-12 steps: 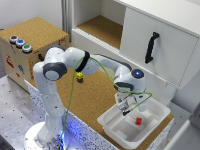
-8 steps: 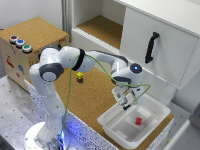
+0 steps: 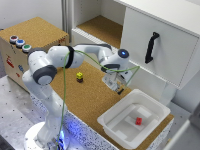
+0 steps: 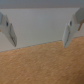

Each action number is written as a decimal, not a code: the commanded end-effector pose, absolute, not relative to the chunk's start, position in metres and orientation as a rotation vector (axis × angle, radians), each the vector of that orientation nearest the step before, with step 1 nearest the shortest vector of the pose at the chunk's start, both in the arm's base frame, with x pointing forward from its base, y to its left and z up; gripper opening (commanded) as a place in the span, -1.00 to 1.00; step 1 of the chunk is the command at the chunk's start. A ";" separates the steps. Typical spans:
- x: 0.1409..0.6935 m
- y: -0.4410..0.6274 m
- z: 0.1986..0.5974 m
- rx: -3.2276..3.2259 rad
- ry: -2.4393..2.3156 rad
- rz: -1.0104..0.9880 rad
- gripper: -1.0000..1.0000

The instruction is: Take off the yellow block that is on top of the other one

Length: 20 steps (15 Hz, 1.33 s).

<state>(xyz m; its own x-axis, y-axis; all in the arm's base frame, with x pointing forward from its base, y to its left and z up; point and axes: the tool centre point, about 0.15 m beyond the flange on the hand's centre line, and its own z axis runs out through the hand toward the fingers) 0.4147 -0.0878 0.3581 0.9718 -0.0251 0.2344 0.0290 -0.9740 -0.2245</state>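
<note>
A white cabinet [image 3: 160, 40] stands far right. A white bin [image 3: 120, 125] with a small red block [image 3: 138, 120] sits near right. The gripper [image 3: 116, 87] hangs between, fingers [image 4: 9, 31] spread, holding nothing. The yellow block [image 3: 79, 75] tops the dark cube [image 3: 79, 79] further left, unobstructed.

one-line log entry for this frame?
gripper: open, empty | yellow block: on dark block, untouched | red block: in white bin
</note>
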 end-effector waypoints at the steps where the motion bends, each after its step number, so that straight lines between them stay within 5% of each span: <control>1: 0.381 0.008 0.345 -3.063 0.037 -0.365 1.00; 9: 0.346 0.126 0.364 -3.088 -0.154 -0.339 1.00; 16: 0.323 0.205 0.332 -3.053 -0.326 -0.249 1.00; 17: 0.322 0.208 0.326 -3.039 -0.318 -0.249 -1.00; 20: 0.317 0.216 0.305 -2.998 -0.373 -0.221 -1.00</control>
